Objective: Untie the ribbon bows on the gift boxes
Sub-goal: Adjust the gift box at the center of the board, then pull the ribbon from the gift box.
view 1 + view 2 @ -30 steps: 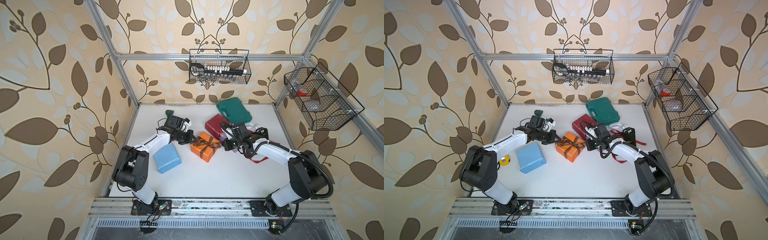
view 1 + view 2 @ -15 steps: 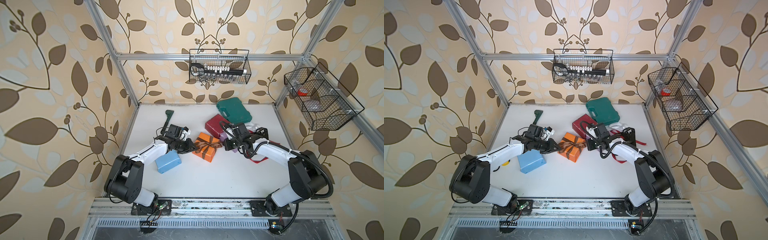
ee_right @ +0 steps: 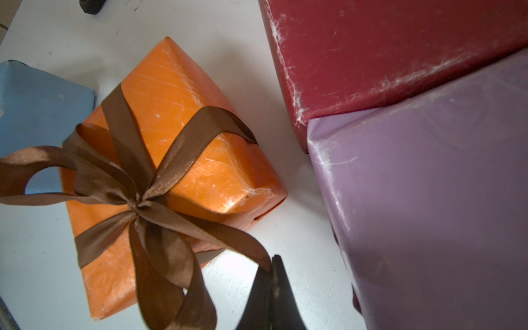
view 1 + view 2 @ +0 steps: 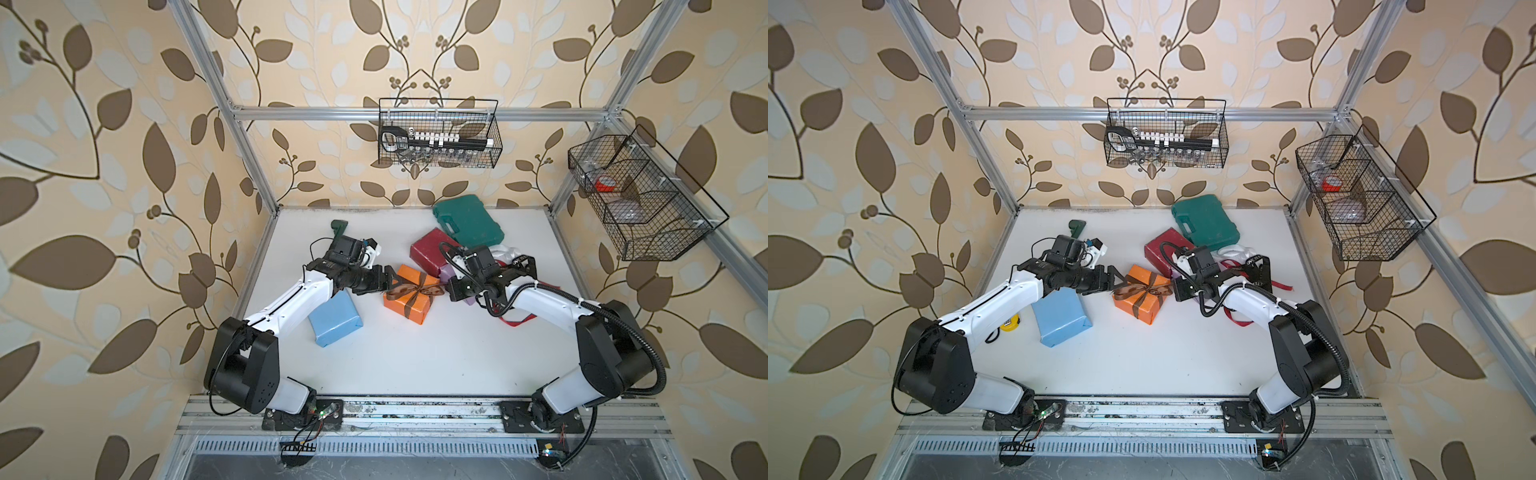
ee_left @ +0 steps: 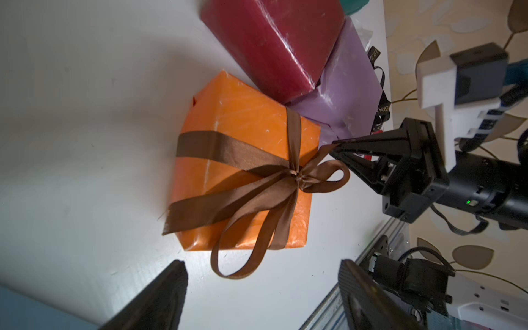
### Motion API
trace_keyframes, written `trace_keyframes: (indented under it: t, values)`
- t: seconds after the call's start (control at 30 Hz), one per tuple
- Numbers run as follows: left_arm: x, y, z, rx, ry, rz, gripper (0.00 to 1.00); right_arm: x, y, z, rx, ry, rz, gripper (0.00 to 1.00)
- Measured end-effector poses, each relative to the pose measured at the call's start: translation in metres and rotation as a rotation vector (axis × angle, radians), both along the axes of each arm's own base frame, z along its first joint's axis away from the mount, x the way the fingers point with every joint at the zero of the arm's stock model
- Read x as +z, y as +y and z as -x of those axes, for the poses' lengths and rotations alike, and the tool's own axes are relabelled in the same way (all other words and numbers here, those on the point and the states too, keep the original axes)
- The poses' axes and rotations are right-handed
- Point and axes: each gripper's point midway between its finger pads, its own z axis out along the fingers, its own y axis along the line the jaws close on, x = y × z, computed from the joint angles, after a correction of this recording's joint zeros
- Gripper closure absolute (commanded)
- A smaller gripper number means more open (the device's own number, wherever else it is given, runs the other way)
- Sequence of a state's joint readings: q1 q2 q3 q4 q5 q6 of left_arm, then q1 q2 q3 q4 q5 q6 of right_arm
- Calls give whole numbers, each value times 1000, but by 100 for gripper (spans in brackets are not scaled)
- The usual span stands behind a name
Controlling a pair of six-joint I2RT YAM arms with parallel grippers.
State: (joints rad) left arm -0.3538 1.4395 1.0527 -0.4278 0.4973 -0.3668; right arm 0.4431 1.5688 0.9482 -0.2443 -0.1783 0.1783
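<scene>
An orange gift box (image 4: 409, 300) (image 5: 243, 160) (image 3: 183, 114) lies mid-table with a brown ribbon bow (image 4: 415, 288) (image 5: 297, 177) (image 3: 137, 204) still knotted on it. My left gripper (image 4: 390, 279) (image 5: 261, 285) stands open at the box's left side, and a bow loop hangs just short of its fingers. On the box's right, my right gripper (image 4: 447, 286) (image 3: 273, 264) is shut on a brown ribbon tail. The dark red box (image 4: 428, 251), lilac box (image 3: 428, 185) and light blue box (image 4: 334, 320) carry no ribbon.
Loose black lettered (image 4: 519, 262), white (image 4: 505, 250) and red (image 4: 517, 322) ribbons lie under the right arm. A green tool case (image 4: 467, 222) sits at the back and a green-handled tool (image 4: 338, 226) at back left. A yellow tape measure (image 4: 1009, 324) lies under the left arm.
My left gripper has gone from shut to open beside the orange box, and it has risen a little. The right gripper has kept its hold.
</scene>
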Motion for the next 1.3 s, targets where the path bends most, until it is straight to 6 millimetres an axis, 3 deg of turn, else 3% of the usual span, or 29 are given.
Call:
trace_keyframes:
  t: [0.13,0.3,0.47,0.67,0.87,0.93,1.0,1.17,1.3]
  values:
    - [-4,4,-19,30,-33,-55,16,0,0,0,0,0,0,100]
    - [-32,3,-44,26,-5,-128,17,0,0,0,0,0,0,100]
    - [-49,-4,-55,1,16,-149,22,0,0,0,1,0,0,100]
    - [-55,-21,-54,-62,16,-143,40,0,0,0,1,0,0,100]
    - [-66,-26,-51,-88,36,-148,53,0,0,0,0,0,-1,100]
    - [-67,-27,-51,-94,32,-151,62,0,0,0,0,0,-1,100]
    - [-67,-27,-51,-99,29,-151,79,0,0,0,0,0,0,100]
    - [-62,-29,-54,-102,15,-138,97,0,0,0,0,-1,-1,100]
    - [-60,-31,-53,-104,20,-128,100,0,0,0,0,-1,0,100]
